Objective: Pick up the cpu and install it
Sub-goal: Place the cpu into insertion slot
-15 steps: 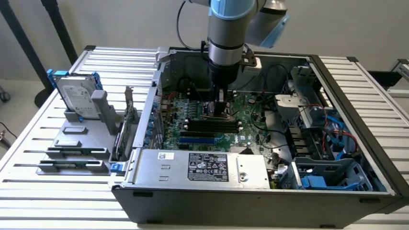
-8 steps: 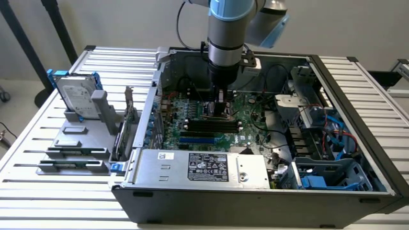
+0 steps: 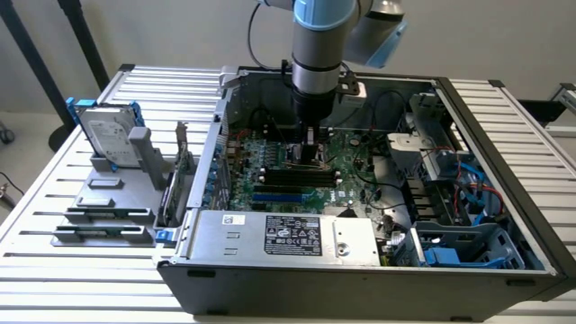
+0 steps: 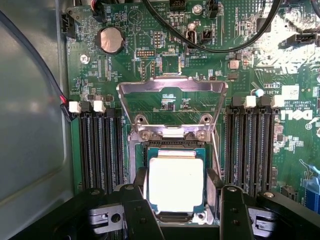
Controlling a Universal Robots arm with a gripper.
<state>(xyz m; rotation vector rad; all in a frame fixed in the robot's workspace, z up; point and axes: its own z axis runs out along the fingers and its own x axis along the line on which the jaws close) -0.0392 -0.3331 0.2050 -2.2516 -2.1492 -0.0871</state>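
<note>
Item: cpu (image 4: 173, 187), which I grip at two opposite edges in the hand (image 4: 177, 176), level over the socket (image 4: 175, 145), load plate (image 4: 172, 83) raised to admit it.

White "DELL" lettering on the green motherboard (image 4: 240, 75)

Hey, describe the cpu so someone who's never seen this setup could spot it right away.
Look inside the open computer case, over the green motherboard, between two banks of black memory slots. The cpu is held between my fingers beside the silver latch frame: the only small flat square with a pale metal top.
</note>
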